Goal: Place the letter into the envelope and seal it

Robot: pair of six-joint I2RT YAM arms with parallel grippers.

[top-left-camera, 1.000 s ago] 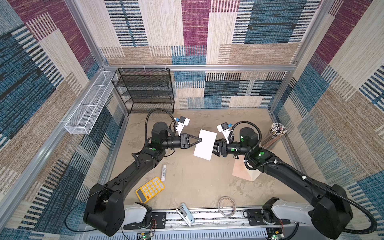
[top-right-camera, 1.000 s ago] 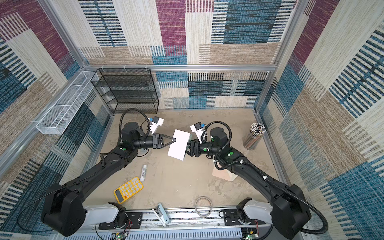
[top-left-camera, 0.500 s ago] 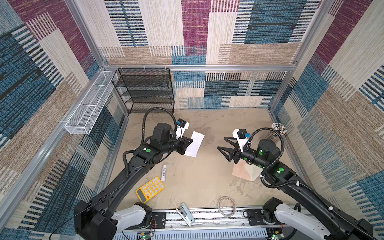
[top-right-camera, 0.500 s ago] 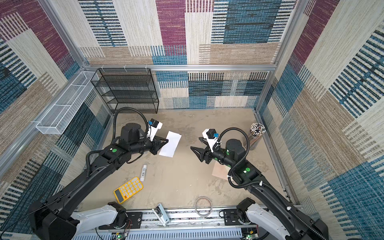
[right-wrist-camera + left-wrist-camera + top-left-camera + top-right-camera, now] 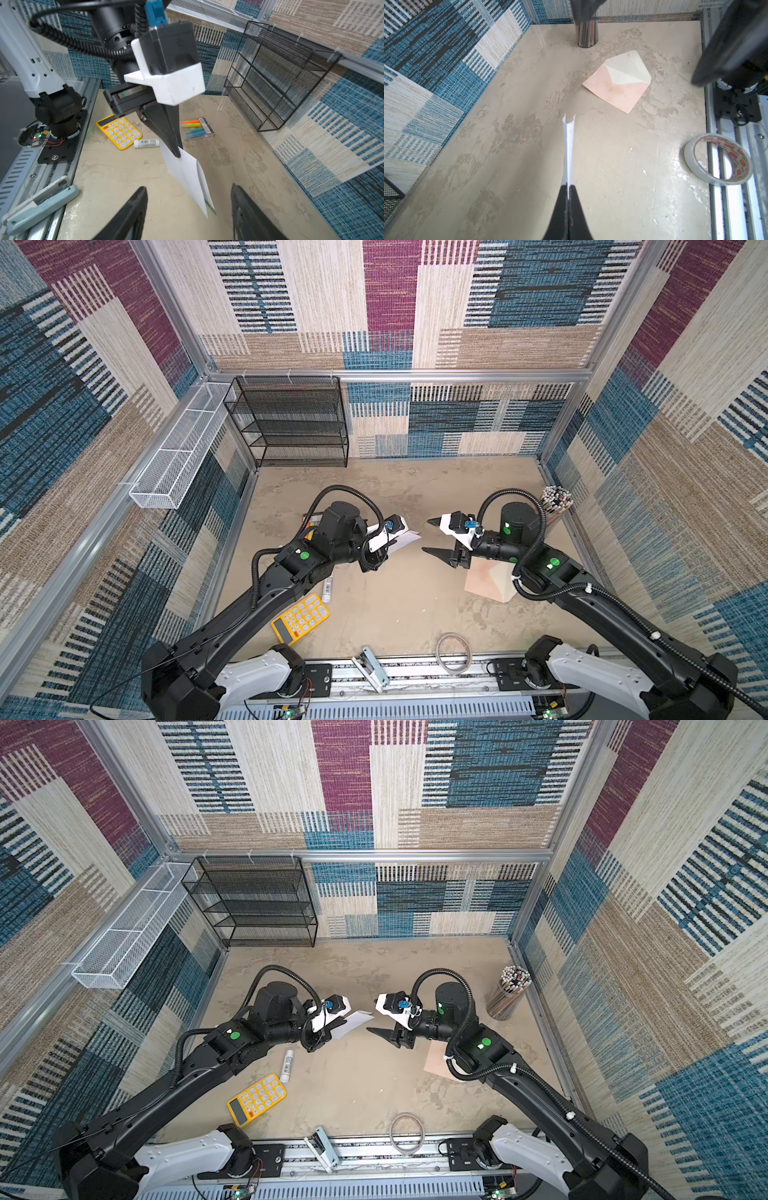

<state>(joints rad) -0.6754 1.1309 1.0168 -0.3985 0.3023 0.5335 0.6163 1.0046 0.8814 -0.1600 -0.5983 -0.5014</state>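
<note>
Matte black segmented left arm (image 5: 232,614) and right arm (image 5: 623,626), each on a rounded white base housing (image 5: 249,672), bearing round green dots (image 5: 304,555). Ribbed black cable hose (image 5: 68,42), white wrist camera bracket (image 5: 178,87), blue plug (image 5: 155,12); left gripper (image 5: 177,153) and right gripper (image 5: 427,536) have black tapered fingers

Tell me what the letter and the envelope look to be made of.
The letter: thin white paper, matte; folded double, and very thin edge-on where the left gripper pinches it. The envelope: matte peach-pink paper, cream inside the flap, probably a heavier stock; it lies flat with crisp creases.
</note>
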